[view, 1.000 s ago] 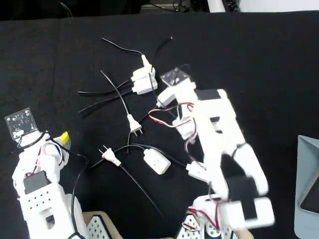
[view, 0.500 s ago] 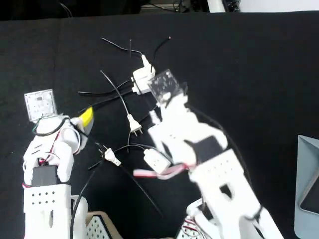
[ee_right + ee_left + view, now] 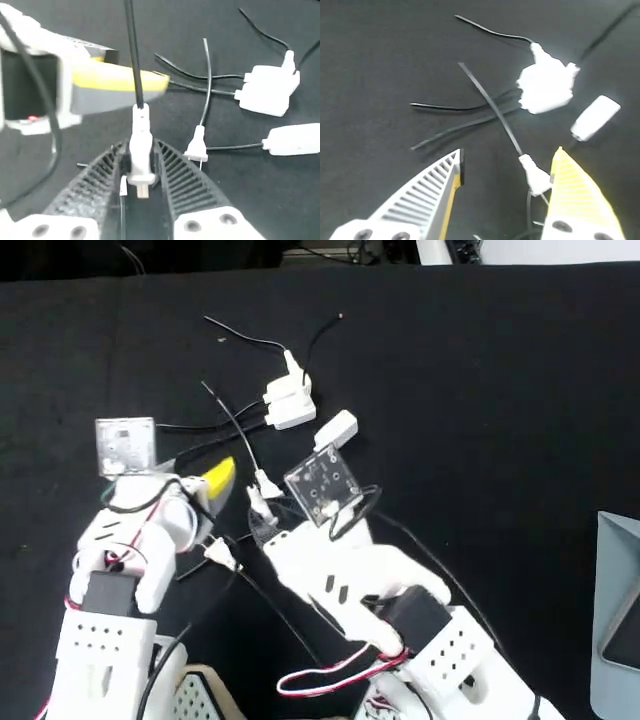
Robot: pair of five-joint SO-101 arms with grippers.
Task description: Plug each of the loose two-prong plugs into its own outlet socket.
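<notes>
The left arm stands at the near left, its hand (image 3: 510, 150) spread wide with the yellow and grey fingers well apart. The right arm leans in beside it, its hand (image 3: 139, 149) clamped on a two-prong plug (image 3: 141, 132). The two hands are close together.

Crowding at mid-table, as I see it from the remote desk: the left gripper (image 3: 509, 151), jaws spread, hangs just beside the right gripper (image 3: 139, 147). Its yellow finger (image 3: 120, 80) is near the cord (image 3: 133, 50) of the held plug (image 3: 140, 150) clamped there. A loose plug (image 3: 536, 175) lies just beside that finger, and black wires (image 3: 210, 445) cross the cloth before the joined white blocks (image 3: 285, 400). The lone socket (image 3: 337, 429) has bare cloth beyond it. The table (image 3: 520, 390) lies open to the right, up to a grey bin (image 3: 612, 620) at the edge.
</notes>
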